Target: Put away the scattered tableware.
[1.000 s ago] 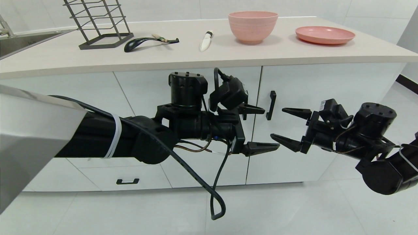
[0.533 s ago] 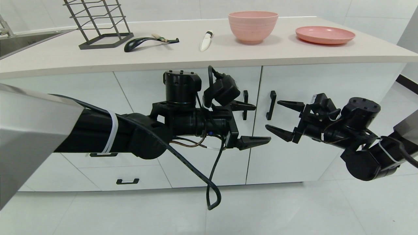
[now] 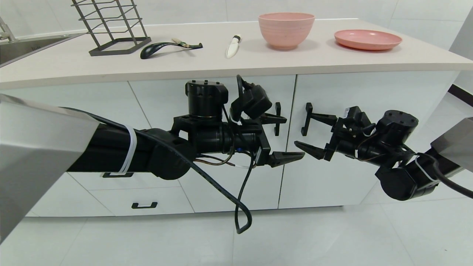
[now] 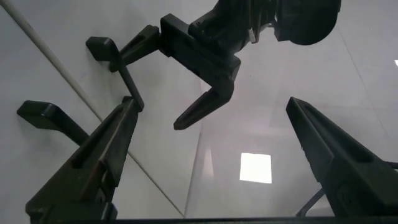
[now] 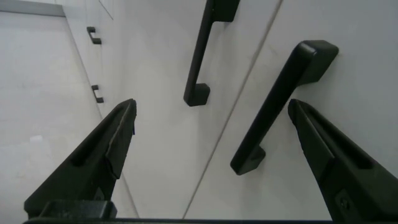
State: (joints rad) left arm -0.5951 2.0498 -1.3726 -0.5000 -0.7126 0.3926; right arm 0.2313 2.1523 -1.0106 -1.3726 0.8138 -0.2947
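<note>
Now your left gripper [image 3: 295, 137] hangs before the white cabinet doors [image 3: 332, 181], fingers spread wide and holding nothing, upper finger near the left door handle [image 3: 278, 119]. Your right gripper [image 3: 303, 129] faces it, fingers spread too, upper tip at the right door handle [image 3: 306, 119]; contact can't be told. Up on the countertop [image 3: 332, 59], pink bowl [image 3: 286, 29], pink plate [image 3: 367, 38], white knife [image 3: 232, 46] and black spoon [image 3: 162, 48] lie apart, the spoon just beside the wire rack [image 3: 111, 26].
</note>
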